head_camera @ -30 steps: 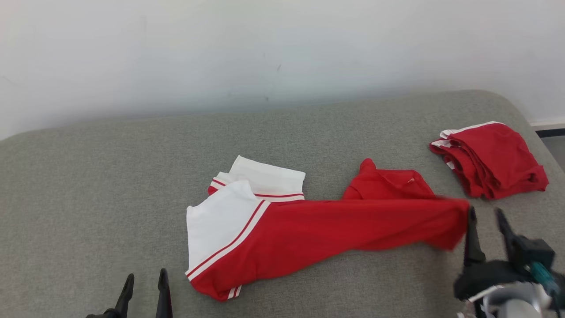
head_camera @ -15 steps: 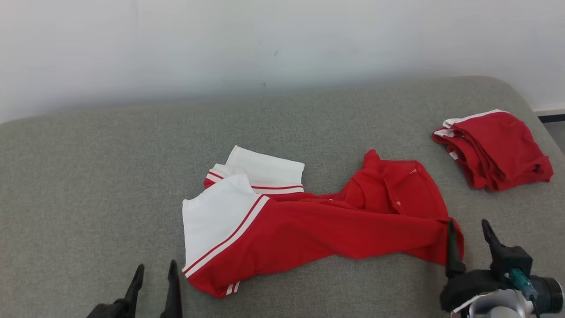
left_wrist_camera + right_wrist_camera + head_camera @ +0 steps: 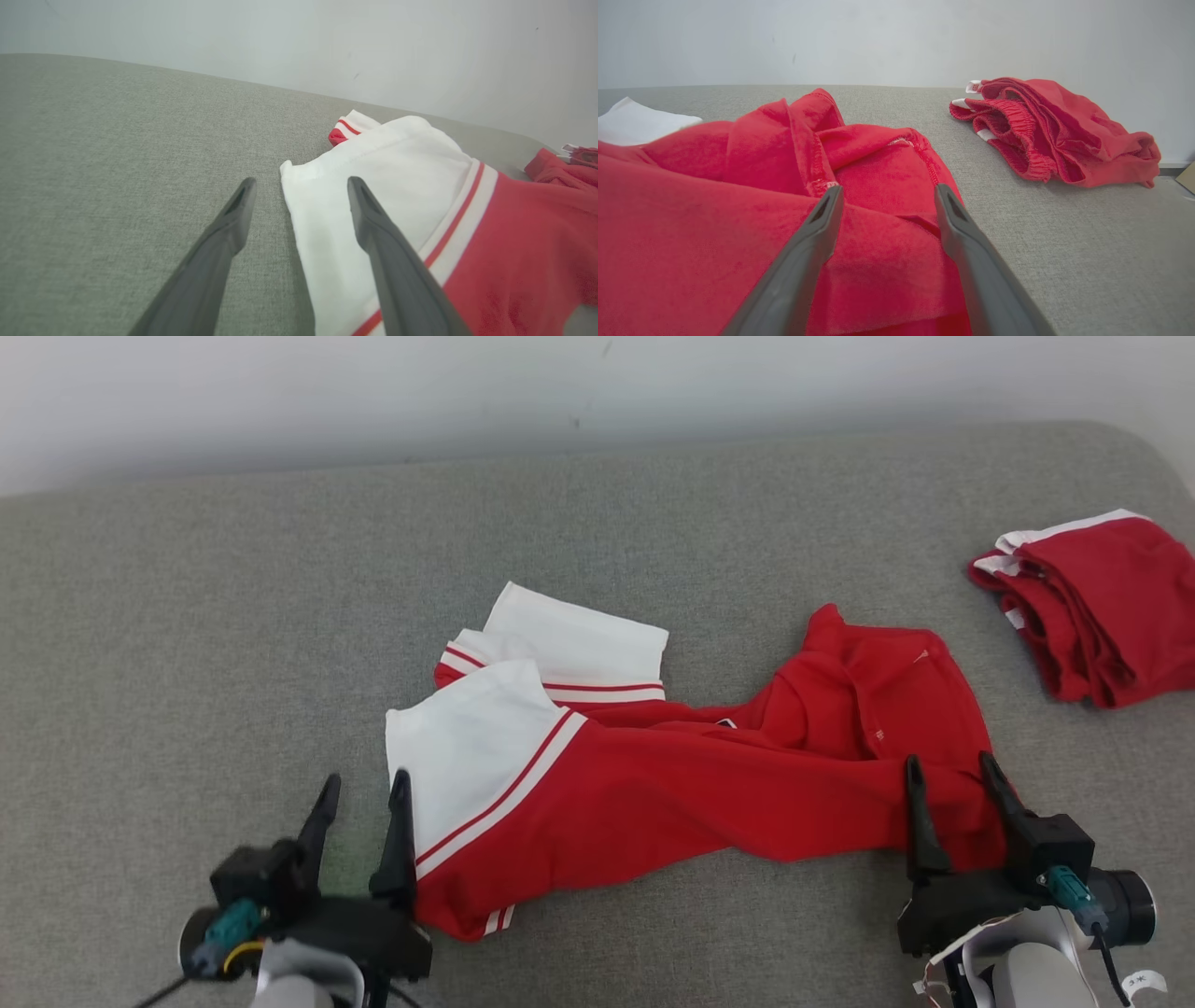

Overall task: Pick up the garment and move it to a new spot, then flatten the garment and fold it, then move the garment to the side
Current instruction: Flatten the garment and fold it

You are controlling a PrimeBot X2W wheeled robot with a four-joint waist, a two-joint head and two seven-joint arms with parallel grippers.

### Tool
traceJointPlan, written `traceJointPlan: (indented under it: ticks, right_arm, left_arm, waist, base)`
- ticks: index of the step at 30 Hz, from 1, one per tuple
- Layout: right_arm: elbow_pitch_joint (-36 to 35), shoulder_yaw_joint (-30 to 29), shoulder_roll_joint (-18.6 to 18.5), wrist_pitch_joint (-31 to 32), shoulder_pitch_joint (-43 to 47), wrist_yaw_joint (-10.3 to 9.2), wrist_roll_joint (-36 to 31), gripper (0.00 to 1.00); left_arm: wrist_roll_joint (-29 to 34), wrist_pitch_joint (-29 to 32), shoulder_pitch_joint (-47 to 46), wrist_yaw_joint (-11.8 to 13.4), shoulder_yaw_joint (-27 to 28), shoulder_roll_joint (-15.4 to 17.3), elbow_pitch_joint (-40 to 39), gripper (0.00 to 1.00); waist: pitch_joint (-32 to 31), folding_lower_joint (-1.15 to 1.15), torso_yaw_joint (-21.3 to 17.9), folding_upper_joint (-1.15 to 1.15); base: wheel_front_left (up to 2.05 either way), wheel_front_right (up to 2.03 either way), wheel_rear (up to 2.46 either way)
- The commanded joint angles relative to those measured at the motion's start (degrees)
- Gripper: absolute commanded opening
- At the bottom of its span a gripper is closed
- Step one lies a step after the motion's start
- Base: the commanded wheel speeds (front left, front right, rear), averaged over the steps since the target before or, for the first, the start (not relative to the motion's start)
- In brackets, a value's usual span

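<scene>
The red-and-white garment (image 3: 653,793) lies crumpled across the middle of the grey fabric-covered counter (image 3: 187,616). Its white panels are toward the robot's left and a bunched red heap toward the right. How the layers are stacked in that heap is hard to make out. One white sleeve sits partly tucked under the other panel.

A second, folded red garment (image 3: 1092,607) rests well apart at the far right, cut off by the edge of the head view. In the right wrist view it (image 3: 1045,126) shows whole.

The right pincer (image 3: 949,759) is spread open over the garment's right end and hides the cloth edge behind its fingers. From its own wrist view (image 3: 888,188) I cannot tell whether the tips touch the fabric.

The left pincer (image 3: 366,777) is open as well. In the left wrist view (image 3: 302,181) one finger stands over bare counter and the other over the white panel, with the panel's edge between them. Contact cannot be judged there either.

A second ago the right pincer held the red end stretched and lifted off the counter — it has since let go, and the cloth has slumped into folds. The camera has tipped downward, bringing both wrists into the head view. The left pincer has come closer to the garment's white corner.
</scene>
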Motion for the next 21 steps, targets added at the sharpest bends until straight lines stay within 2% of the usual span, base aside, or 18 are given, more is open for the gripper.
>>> traceJointPlan:
  ticks: [1,11,17,18,19,20,21]
  right_arm:
    - [-0.3,0.1,0.1,0.0,-0.4,-0.16,0.4,1.00]
    - [-0.7,1.4,0.1,0.0,-1.5,-0.16,0.6,1.00]
    - [-1.3,1.5,0.1,0.0,-1.8,-0.16,0.9,1.00]
    - [-1.3,1.4,0.1,0.0,-1.8,-0.16,0.9,1.00]
    - [-1.4,1.4,0.1,0.0,-1.8,-0.16,0.9,1.00]
    - [-1.4,1.4,0.1,0.0,-1.8,-0.16,0.9,1.00]
    - [-1.5,1.3,0.1,0.0,-1.8,-0.16,0.9,1.00]
  left_arm:
    - [-0.5,-0.2,-1.7,-0.4,-0.1,0.0,0.9,1.00]
    - [-0.8,-0.2,-15.5,-0.3,-4.3,1.1,20.0,1.00]
    - [0.3,-0.2,-19.3,-0.1,-4.8,1.2,26.2,1.00]
    - [0.6,-0.2,-19.6,-0.2,-5.3,1.2,26.5,0.76]
    - [1.0,-0.2,-19.9,-0.2,-5.9,1.2,26.8,0.05]
    - [1.1,-0.2,-20.1,-0.3,-6.3,1.2,26.9,0.00]
    - [1.5,-0.2,-20.5,-0.4,-6.8,1.3,26.3,0.00]
  waist:
    - [1.1,-0.01,0.4,0.00]
    - [3.1,-0.01,-0.6,0.00]
    - [3.7,-0.01,-1.1,0.00]
    - [3.8,-0.01,-1.1,0.00]
    - [3.9,-0.01,-1.1,0.00]
    - [4.0,-0.01,-1.2,0.00]
    - [4.0,-0.01,-1.2,0.00]
  base:
    - [0.00,0.00,0.00]
    - [0.00,0.00,0.00]
    - [0.00,0.00,0.00]
    - [0.00,0.00,0.00]
    - [0.00,0.00,0.00]
    - [0.00,0.00,0.00]
    - [0.00,0.00,0.00]
